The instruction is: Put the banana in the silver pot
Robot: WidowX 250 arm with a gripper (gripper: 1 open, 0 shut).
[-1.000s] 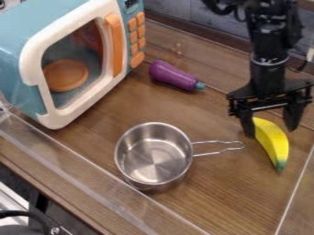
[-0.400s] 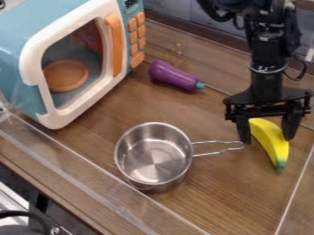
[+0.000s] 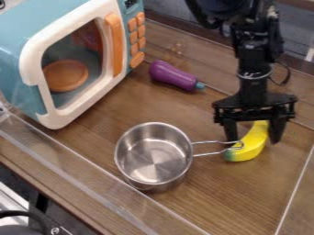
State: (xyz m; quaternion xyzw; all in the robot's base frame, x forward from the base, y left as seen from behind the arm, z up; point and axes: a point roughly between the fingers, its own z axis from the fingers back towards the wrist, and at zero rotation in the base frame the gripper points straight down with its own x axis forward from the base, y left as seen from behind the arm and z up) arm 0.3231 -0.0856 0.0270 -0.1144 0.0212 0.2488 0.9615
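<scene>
Camera: brown wooden table (image 3: 110,193), clear plastic sheet (image 3: 73,184) along its edge.

banana (image 3: 251,145): I see only its lower curve and the greenish end by the pot handle; the upper part sits behind the hand (image 3: 254,129).
hand contact: I cannot tell whether the fingers touch the banana or only straddle it.
arm (image 3: 254,41): cut off by the top edge; I see nothing above the dark upper joint.
toy microwave (image 3: 68,55): its left side and top run out of the picture.
microwave interior: an orange round shape shows through the door; too blurred for me to name.
purple toy (image 3: 175,75): small and soft; I can make out its far tip.
bench (image 3: 86,147): cut by every edge.
bottom-left corner: dark shapes, too cropped to identify.
</scene>
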